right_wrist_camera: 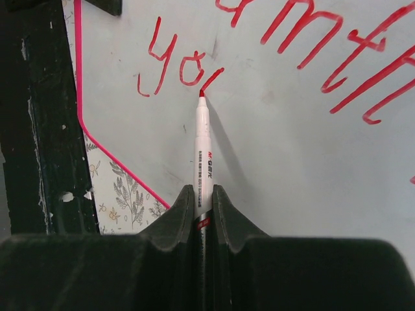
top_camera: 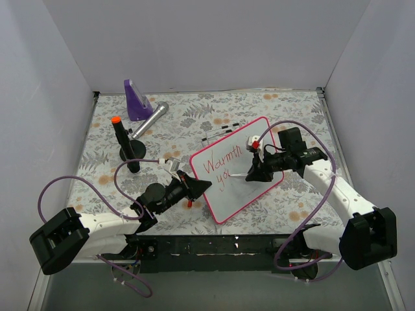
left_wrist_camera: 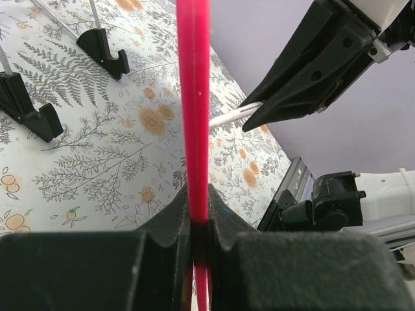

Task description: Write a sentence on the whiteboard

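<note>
Whiteboard (top_camera: 241, 197) sits mid-surface btwn the two arms, turned at an angle, pink-red frame all round. L arm (top_camera: 107, 223) reaches in from the near left; its jaws are clamped on the board's frame at the near-left edge. In the left wrist view that frame (left_wrist_camera: 194, 97) runs as a red strip straight up from btwn the pads.

R arm (top_camera: 337, 194) comes in from the right, jaws clamped on a thin white marker (right_wrist_camera: 203, 152). Its red tip is on the board at the low end of a short fresh stroke just right of the "o". The sentence (top_camera: 225, 163) so far: "Warmth" on the top line, "yo" (right_wrist_camera: 170, 61) plus that stroke below, all in red.

Surface (top_camera: 97, 162) has a fern-and-flower print. Far left on it: purple wedge-shaped obj (top_camera: 136, 100), silver cylinder (top_camera: 151, 119) lying beside it, black upright pen w/ orange cap (top_camera: 123, 144) on a round base. Small black clips on thin rods (left_wrist_camera: 104, 46) lie just beyond the board's far edge.
</note>
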